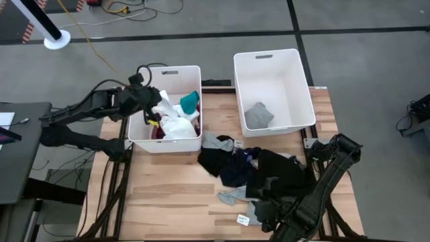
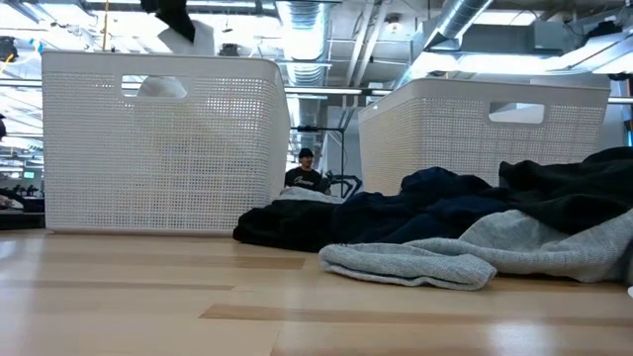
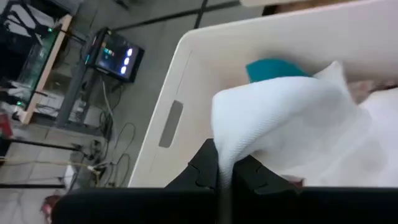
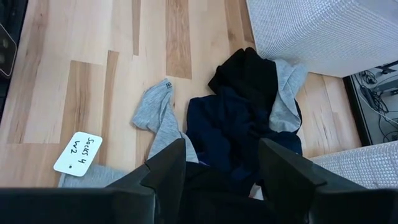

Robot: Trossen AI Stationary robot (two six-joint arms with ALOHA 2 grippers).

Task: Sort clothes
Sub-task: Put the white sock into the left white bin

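My left gripper (image 1: pixel 152 102) hangs over the left white bin (image 1: pixel 139 138), shut on a white garment (image 3: pixel 280 124). Under it in the bin lie white, teal (image 1: pixel 190 101) and maroon clothes. The right bin (image 1: pixel 304 87) holds one grey garment (image 1: pixel 258 115). A pile of black, navy and grey clothes (image 1: pixel 259 171) lies on the table in front of the bins. My right gripper (image 4: pixel 221 171) stands open at the pile's near edge, its fingers on either side of dark cloth. Whether they touch it I cannot tell. My left gripper pinches a bunched part of the white garment (image 3: pixel 225 163) between its two shut fingers. The fingers slant down from the table's left side over the bin's left wall. The cloth spreads out past the fingertips above the bin's clothes. One layer or several, I cannot tell.
A white paper tag with handwriting (image 4: pixel 78 152) lies on the wood beside a grey sock (image 4: pixel 152 112), near the table's front edge. The table's near left part is bare wood (image 1: pixel 161 202). In the low view a person (image 2: pixel 305 170) shows far off between the bins.
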